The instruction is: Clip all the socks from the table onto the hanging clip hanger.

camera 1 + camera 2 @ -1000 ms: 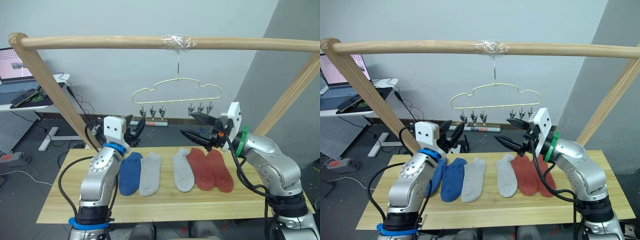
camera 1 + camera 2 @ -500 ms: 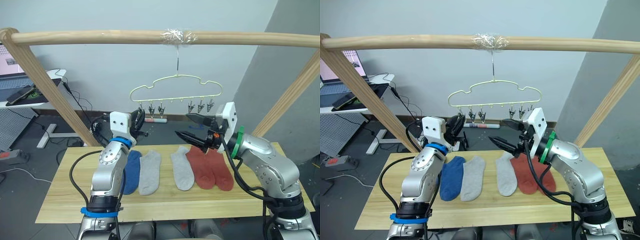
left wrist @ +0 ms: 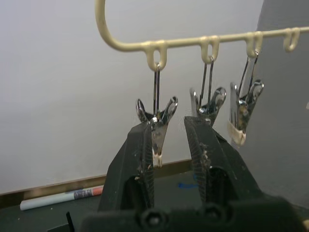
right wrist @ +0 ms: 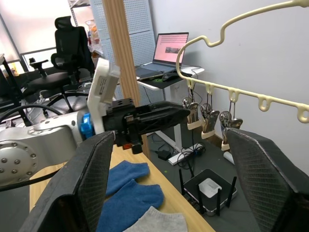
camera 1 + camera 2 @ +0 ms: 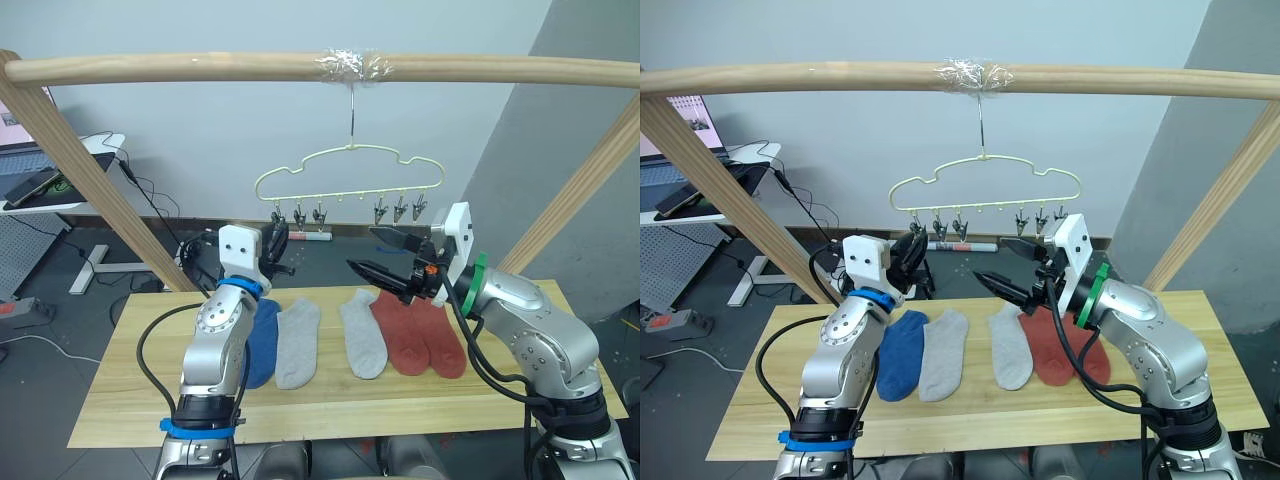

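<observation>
The left arm hid part of the blue ankle socks [image 5: 263,340] on the pale plank table [image 5: 330,415]. Left claw [image 3: 169,140] bracketed a grey clip [image 3: 156,123], unclenched; right claw [image 5: 385,255] spread wide. Laptop desk [image 5: 695,190] behind.

Six socks lay flat in a row on the pale wood table [image 5: 130,400]: two blue socks [image 5: 262,338], two light grey socks [image 5: 297,341] and two rust red socks [image 5: 425,340]. Above and behind them the pale-yellow, cloud-shaped clip hanger [image 5: 349,165] hung upright by its metal hook, its grey clips [image 5: 299,214] empty.
</observation>
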